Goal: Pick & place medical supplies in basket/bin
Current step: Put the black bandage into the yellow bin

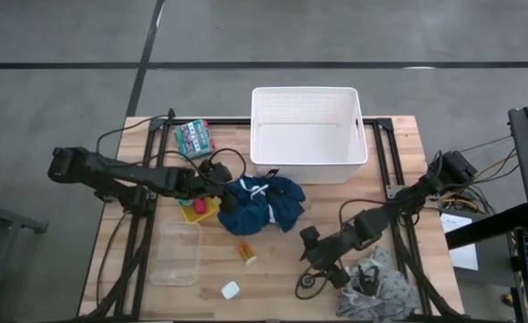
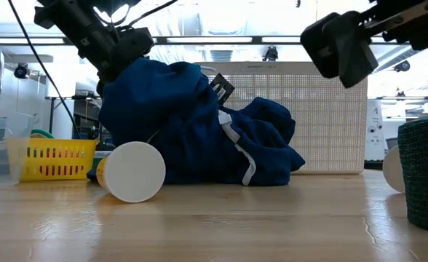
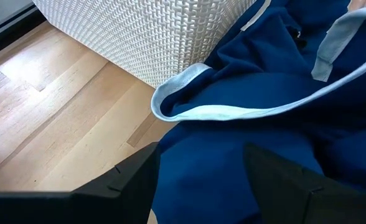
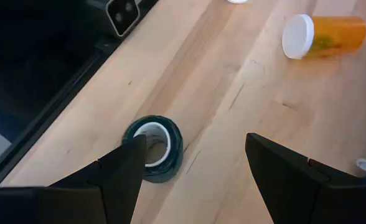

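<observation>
The dark blue garment (image 1: 262, 205) lies bunched on the table in front of the white tub (image 1: 307, 135). Its left part is drawn up to my left gripper (image 1: 217, 182), which is part open. My right gripper (image 4: 189, 180) hangs open above the dark green tape roll (image 4: 153, 149). The roll lies flat on the table near the front edge, beside one finger in the right wrist view. The orange pill bottle (image 1: 246, 253) lies on its side between the two arms, white cap toward the near edge. A grey-white patterned cloth (image 1: 382, 292) lies at the front right. My left gripper is part open at a bunched fold of the garment's left part (image 3: 201, 155). It comes from the table's left, slanting down. That part stands up as a peak (image 2: 137, 80), while the rest of the garment sags onto the table.
A yellow tray (image 1: 195, 211) sits just under the left gripper, with a clear plastic box (image 1: 176, 256) nearer the front. A small white piece (image 1: 230, 290) lies by the front edge. A green patterned packet (image 1: 194, 136) lies at the far left.
</observation>
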